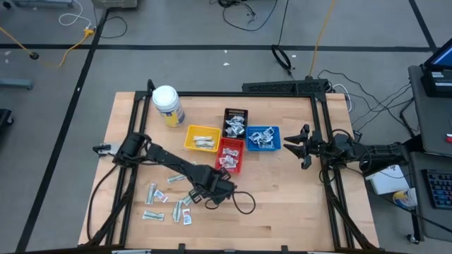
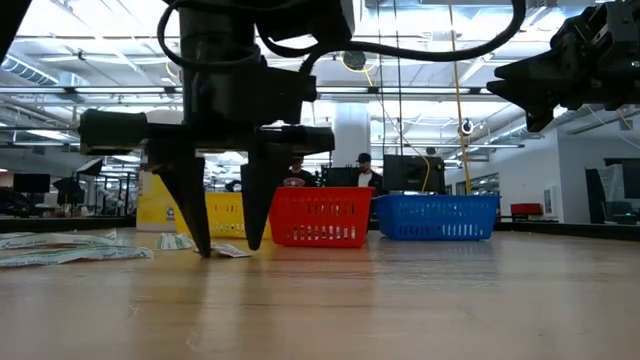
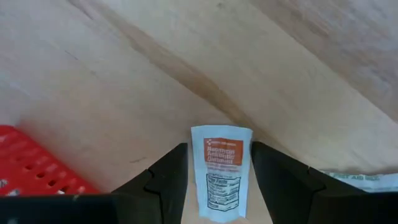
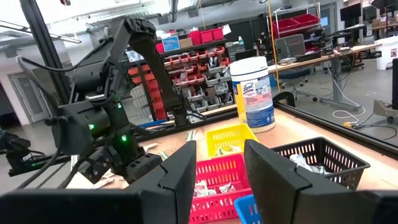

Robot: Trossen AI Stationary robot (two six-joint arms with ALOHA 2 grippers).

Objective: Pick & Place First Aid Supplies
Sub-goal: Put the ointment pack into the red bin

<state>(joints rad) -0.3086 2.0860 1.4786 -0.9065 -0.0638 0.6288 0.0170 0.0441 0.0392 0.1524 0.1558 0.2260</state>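
A white packet with orange print (image 3: pixel 221 171) lies flat on the wooden table (image 1: pixel 282 204), just in front of the red tray (image 3: pixel 31 162). My left gripper (image 3: pixel 219 147) points straight down over it and is open. One finger stands on each side of the packet, with the fingertips (image 2: pixel 205 248) down at the table top. More first aid supplies (image 1: pixel 166 201) lie scattered on the table near the front left. My right gripper (image 1: pixel 304 146) waits open, held level above the table's right side.
Yellow (image 1: pixel 201 138), red (image 1: pixel 230 155), blue (image 1: pixel 263 137) and black (image 1: pixel 236 121) trays holding packets stand mid-table. A white jar with a yellow label (image 1: pixel 168 106) stands at the far left. A black cable loop (image 1: pixel 240 201) hangs from the left arm. People show beyond the table.
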